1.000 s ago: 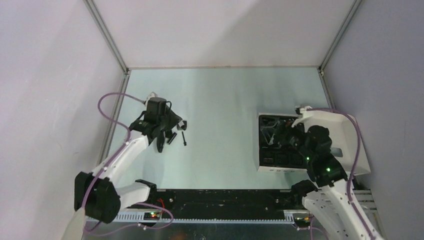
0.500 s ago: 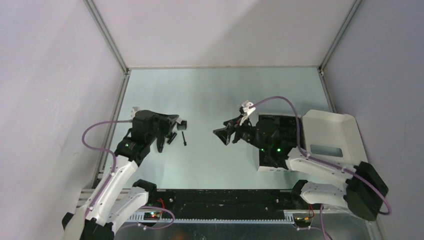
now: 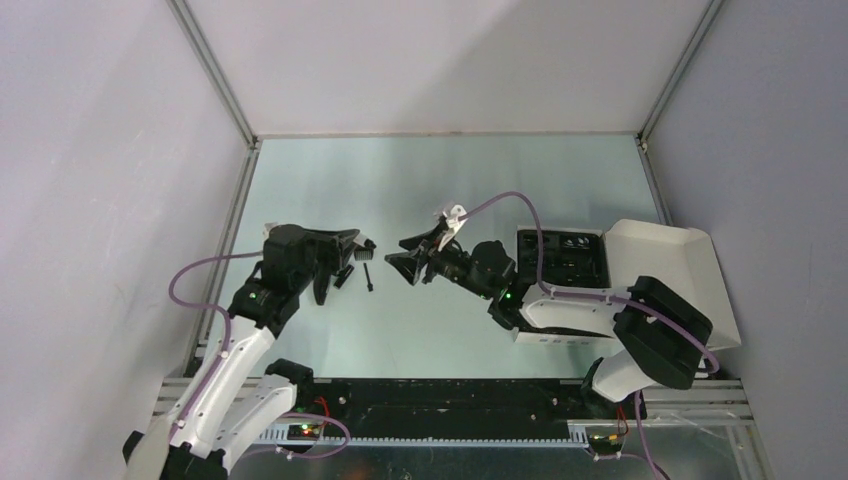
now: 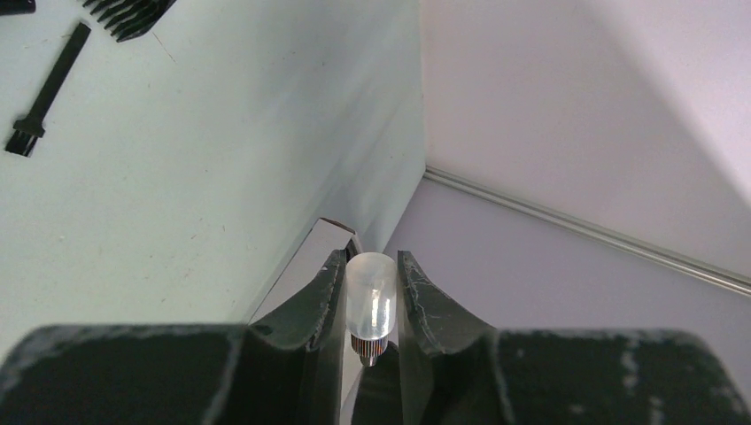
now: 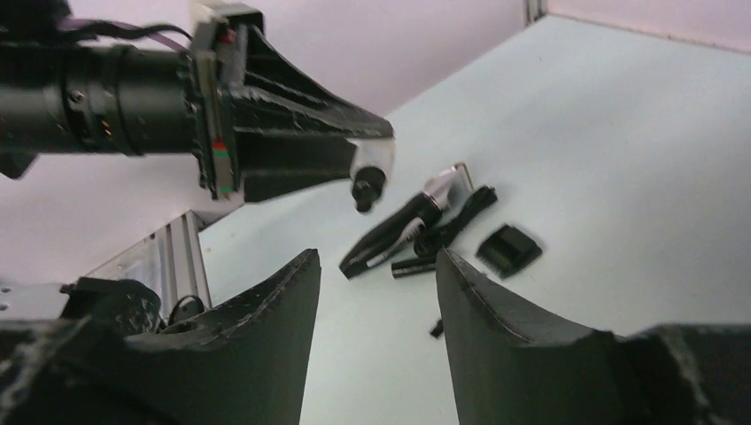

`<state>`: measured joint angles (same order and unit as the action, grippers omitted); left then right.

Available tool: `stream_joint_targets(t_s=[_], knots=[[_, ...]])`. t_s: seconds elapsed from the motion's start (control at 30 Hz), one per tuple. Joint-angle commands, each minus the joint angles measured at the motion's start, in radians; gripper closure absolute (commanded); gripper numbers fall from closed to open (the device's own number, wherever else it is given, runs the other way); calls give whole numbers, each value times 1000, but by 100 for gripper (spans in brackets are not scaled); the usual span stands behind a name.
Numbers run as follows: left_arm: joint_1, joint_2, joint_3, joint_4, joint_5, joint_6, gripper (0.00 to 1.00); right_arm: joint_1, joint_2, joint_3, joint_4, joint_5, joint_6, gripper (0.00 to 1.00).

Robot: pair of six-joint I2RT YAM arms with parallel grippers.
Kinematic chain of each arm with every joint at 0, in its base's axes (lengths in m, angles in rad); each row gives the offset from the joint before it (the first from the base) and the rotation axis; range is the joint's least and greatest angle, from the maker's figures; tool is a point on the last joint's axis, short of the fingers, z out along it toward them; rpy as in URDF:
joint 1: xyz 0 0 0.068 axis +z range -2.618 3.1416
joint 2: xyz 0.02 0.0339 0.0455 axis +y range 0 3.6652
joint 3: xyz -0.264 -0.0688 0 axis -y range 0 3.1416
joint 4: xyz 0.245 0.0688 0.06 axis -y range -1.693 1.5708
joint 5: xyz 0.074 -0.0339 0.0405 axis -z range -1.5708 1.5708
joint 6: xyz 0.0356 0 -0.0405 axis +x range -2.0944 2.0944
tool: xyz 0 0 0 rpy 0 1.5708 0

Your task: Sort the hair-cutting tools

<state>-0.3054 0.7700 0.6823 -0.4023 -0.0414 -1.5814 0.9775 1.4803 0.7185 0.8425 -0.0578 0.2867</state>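
Clamping a translucent vial [image 4: 370, 297], unclear from above, the left tool [image 4: 370, 262] faces the parted, empty right tool [image 5: 376, 263].

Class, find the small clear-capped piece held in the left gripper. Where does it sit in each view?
Top external: the clear-capped piece is left of centre, at the left gripper tip.
Left wrist: bottom centre, pinched between the fingers.
Right wrist: upper centre.
Shared landmark: the left gripper's black fingers around it.
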Motion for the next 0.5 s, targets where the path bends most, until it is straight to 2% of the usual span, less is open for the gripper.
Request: stream_joint_targets(t_s=[0.0, 0.47], knots=[[-16, 4, 8, 47, 19, -48, 100, 17, 44, 94, 130, 10, -37, 45], [-38, 11, 6, 76, 34, -72, 100, 39, 161, 176, 156, 12, -36, 55]])
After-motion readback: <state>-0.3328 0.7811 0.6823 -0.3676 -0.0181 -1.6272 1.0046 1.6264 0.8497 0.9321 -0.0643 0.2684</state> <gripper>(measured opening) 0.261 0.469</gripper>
